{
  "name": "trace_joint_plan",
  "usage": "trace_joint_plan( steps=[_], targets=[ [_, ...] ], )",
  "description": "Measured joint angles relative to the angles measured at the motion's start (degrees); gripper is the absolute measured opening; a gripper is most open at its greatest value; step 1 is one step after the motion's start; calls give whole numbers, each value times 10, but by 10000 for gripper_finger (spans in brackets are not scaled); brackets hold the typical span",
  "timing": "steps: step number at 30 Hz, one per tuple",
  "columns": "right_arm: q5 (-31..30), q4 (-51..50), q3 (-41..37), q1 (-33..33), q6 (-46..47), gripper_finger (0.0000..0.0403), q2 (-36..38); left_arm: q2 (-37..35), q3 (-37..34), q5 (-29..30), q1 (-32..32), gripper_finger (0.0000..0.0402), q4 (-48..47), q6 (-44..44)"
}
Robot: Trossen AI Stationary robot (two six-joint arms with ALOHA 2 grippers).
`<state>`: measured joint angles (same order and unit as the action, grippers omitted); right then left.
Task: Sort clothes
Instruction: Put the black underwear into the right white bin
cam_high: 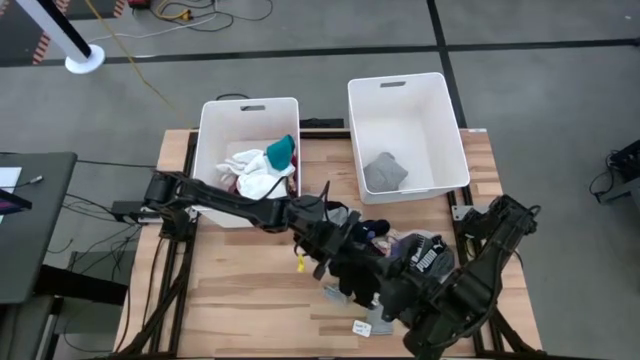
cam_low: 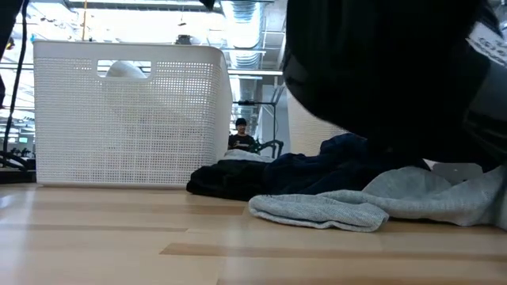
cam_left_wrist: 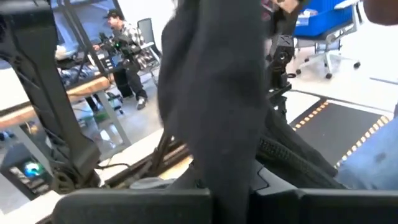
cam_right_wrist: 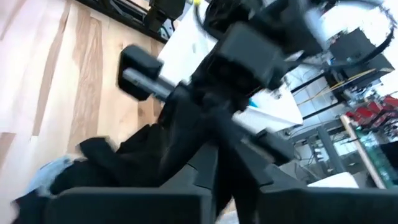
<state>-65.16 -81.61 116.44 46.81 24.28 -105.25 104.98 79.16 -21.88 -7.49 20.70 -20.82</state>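
A long, dark, limp piece of cloth (cam_left_wrist: 214, 112) hangs between the two grippers above the front middle of the wooden table (cam_high: 240, 300), over the loose pile of clothes (cam_high: 395, 255). It droops straight down past the left gripper (cam_left_wrist: 214, 202), whose fingers are closed on it — the wrist view shows the fabric running down between them. Soft and light, it should fold and slide rather than hold a shape, so a pinch on a doubled edge or a thick seam looks safer than a hold on a single layer, which could slip out.

The right gripper (cam_right_wrist: 214, 180) reaches in from the table's right front corner and meets the same dark garment; whether its fingers are parted or pressed on the cloth I cannot tell, since the fabric covers them.

In the pile below, the low view shows one pale grey knitted garment (cam_low: 372, 202) lying flat nearest the camera, one navy garment (cam_low: 333, 166) heaped behind it and one black one (cam_low: 226, 182) beside that. From above, one dark piece printed with white lettering (cam_high: 425, 262) lies at the pile's right, and one small paper tag sits on the wood in front.

There are two white plastic bins at the back of the table. The left bin (cam_high: 215, 130) holds several pieces — white, teal and a bit of maroon, too bunched to count. The right bin (cam_high: 450, 130) holds a single grey folded piece (cam_high: 384, 172).
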Motion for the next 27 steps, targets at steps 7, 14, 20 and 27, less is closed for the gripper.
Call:
trace_joint_plan(
  steps=[7,14,20,27],
  targets=[
    [24,-50,0,27,96,135,0,-15,67,14,0,2,-129,-53],
    [53,-85,0,57,201,234,0,-24,152,43,0,1,-252,-99],
    [52,-85,-7,73,248,254,-3,-35,222,48,0,1,-341,-117],
    [37,-84,-64,61,302,254,-9,-39,321,47,0,1,-443,-120]
  ],
)
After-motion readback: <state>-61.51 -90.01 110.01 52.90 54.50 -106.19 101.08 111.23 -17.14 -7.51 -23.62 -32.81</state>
